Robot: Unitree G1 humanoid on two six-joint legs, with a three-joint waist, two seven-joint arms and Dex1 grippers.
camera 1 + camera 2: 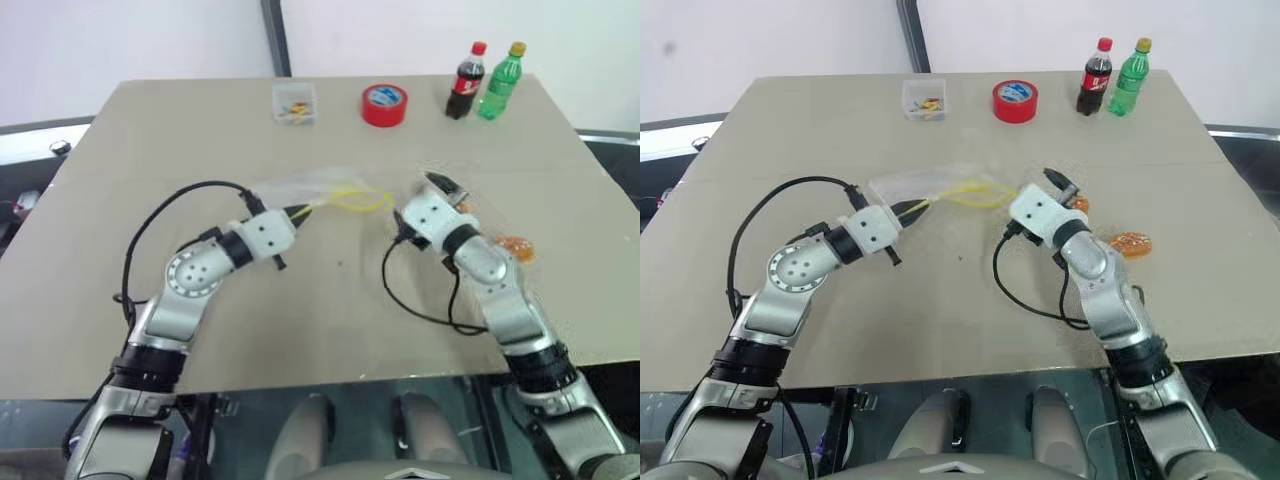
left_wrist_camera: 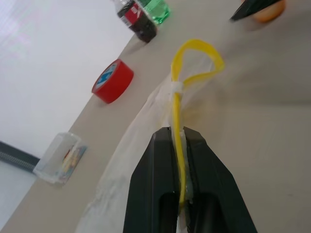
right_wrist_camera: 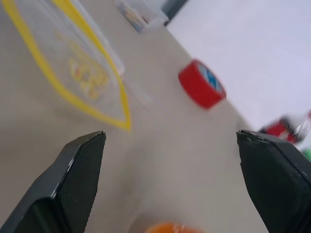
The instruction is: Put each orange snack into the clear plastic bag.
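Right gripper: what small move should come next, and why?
Probably lower the open right gripper onto the nearer orange snack and close. Both snacks lie outside the clear plastic bag, whose yellow seal the left gripper pinches.

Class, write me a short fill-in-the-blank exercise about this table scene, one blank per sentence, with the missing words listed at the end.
1. The left gripper is shut on the yellow seal strip of the clear plastic ____.
2. The right gripper's black fingers stand ____.
3. The red tape roll sits between the small clear rigid box and the dark cola ____.
4. Both oval orange snacks lie on the ____.

Missing words: bag; open; bottle; table
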